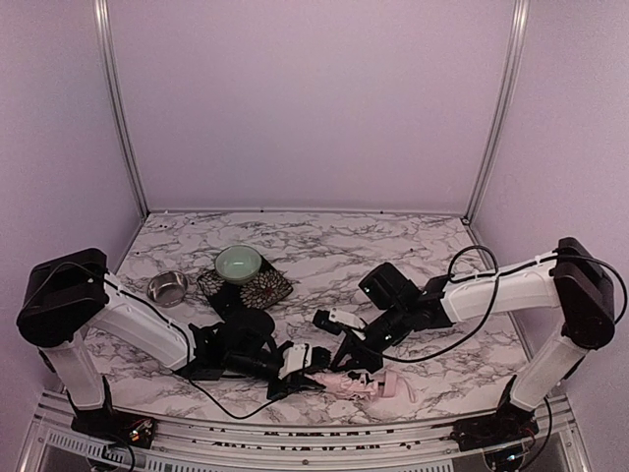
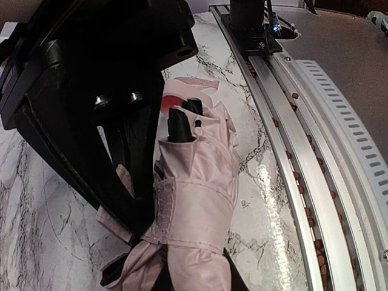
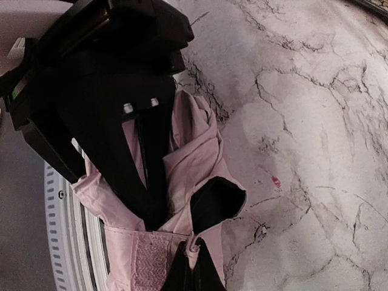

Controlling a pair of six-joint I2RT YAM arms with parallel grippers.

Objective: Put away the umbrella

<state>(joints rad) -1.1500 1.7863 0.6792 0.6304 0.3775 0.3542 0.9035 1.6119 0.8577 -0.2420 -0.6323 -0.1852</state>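
The folded umbrella [image 1: 366, 385] lies on the counter [image 1: 413, 246], lower centre of the top view. The right gripper [image 3: 151, 215] has its jaws pinched on the pink fabric. The left gripper [image 2: 138, 221] touches the bundle, but I cannot tell how its jaws stand.

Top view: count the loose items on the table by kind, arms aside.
Bowls: 2, pale green bowl and steel bowl
Floral mat: 1
Pink umbrella: 1
Total: 4
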